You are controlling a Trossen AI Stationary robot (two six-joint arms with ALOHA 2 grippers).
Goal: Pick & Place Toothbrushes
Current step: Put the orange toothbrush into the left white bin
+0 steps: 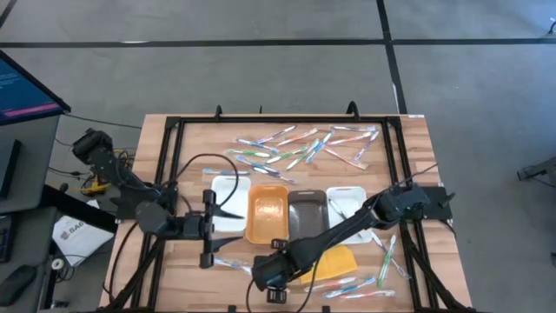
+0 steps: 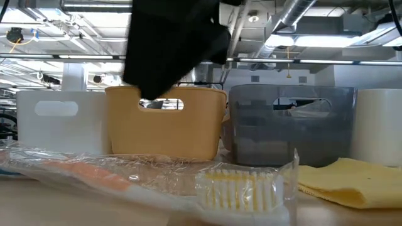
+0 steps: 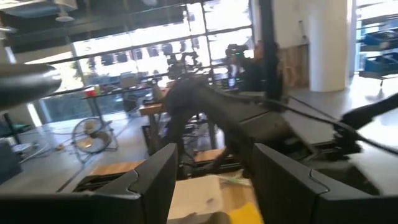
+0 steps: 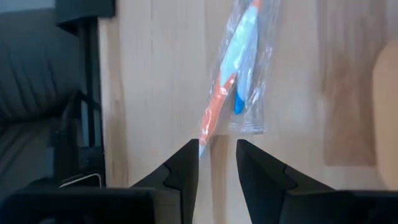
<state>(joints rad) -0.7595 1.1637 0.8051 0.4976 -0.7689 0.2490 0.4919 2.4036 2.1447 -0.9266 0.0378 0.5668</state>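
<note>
Several wrapped toothbrushes (image 1: 304, 143) lie scattered at the table's far side, with more at the near right (image 1: 382, 254) and along the near edge (image 1: 347, 285). My right gripper (image 1: 271, 283) points steeply down near the table's near edge. In its wrist view it (image 4: 217, 146) is open by a narrow gap. It stands over the neck of an orange toothbrush in a clear wrapper (image 4: 233, 81), which lies flat on the wood. My left gripper (image 1: 215, 226) is raised beside the left white tray, and it (image 3: 214, 168) is open with nothing between its fingers.
Four trays stand in a row mid-table: white (image 1: 230, 193), orange (image 1: 268, 213), grey (image 1: 306, 213), white (image 1: 346, 202). A yellow pad (image 1: 334, 261) lies near the right arm. A black frame (image 1: 178, 130) borders the table. A wrapped toothbrush (image 2: 157, 176) lies close to the low camera.
</note>
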